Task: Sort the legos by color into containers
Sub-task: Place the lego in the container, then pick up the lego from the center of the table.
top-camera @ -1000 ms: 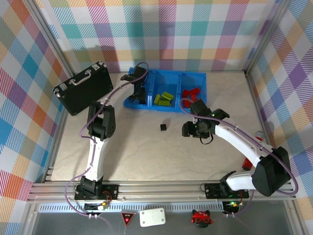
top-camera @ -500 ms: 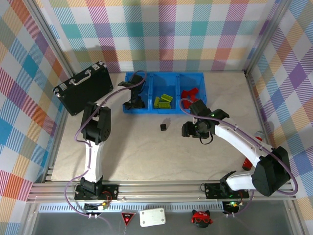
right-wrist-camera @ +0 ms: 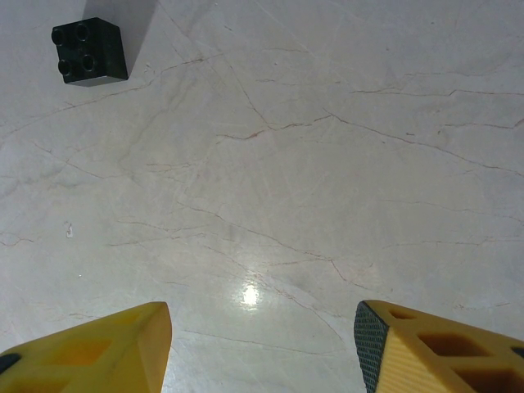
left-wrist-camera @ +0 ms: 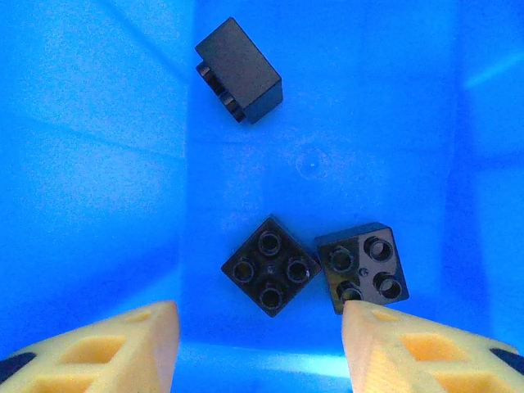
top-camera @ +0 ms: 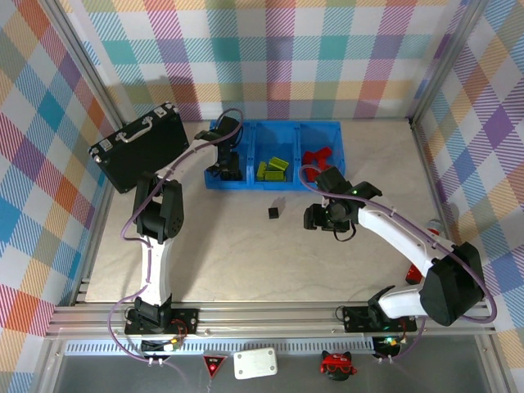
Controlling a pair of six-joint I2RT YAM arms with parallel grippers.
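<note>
Gaping empty: left end effector (left-wrist-camera: 256,344) over black legos (left-wrist-camera: 270,264); right end effector (right-wrist-camera: 262,327) over table (right-wrist-camera: 344,180).

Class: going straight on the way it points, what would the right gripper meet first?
Most likely the bare table: the right gripper points down at it, and the black lego lies well off that line.

One blue tray (top-camera: 278,183) has three compartments. There are four black bricks in all: three black bricks (left-wrist-camera: 271,265) lie in the left compartment, and a fourth black brick (top-camera: 273,212) sits on the counter (top-camera: 246,254). The lime-green bricks (top-camera: 275,166) and the red bricks (top-camera: 318,155) are bunched too closely to count. There is one black case (top-camera: 139,147).
</note>
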